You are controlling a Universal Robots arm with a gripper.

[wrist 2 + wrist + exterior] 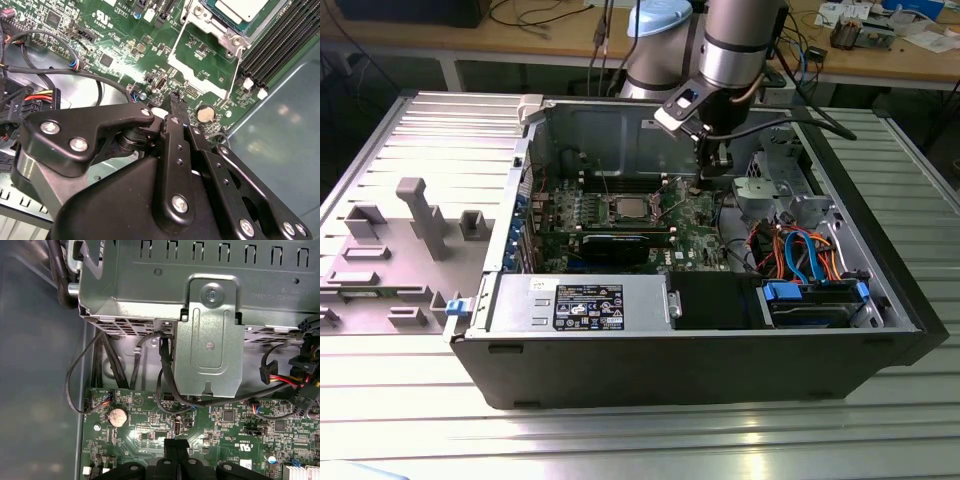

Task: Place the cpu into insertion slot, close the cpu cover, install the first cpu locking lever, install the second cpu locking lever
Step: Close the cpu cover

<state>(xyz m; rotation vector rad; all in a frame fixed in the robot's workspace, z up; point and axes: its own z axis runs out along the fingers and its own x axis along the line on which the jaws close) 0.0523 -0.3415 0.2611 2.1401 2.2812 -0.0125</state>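
Observation:
The cpu (627, 207) lies flat in the socket in the middle of the motherboard, its silvery top showing. In the second wrist view the cpu (245, 7) lies uncovered, with the silvery cpu cover (207, 25) swung open beside the socket. A thin wire locking lever (236, 70) runs down along the socket's edge; I cannot tell whether it is latched. My gripper (716, 172) hangs above the board, toward the exterior view's right of the socket. Its black fingers (172, 447) are pressed together with nothing between them, and the gripper (175, 97) is clear of the board.
A metal drive cage (210, 340) with bundled cables (800, 250) stands close beside the gripper. A coin battery (118, 416) and black memory slots (280, 45) lie on the board. A long black card (620, 245) and the power supply (585, 305) sit nearer the case's front wall.

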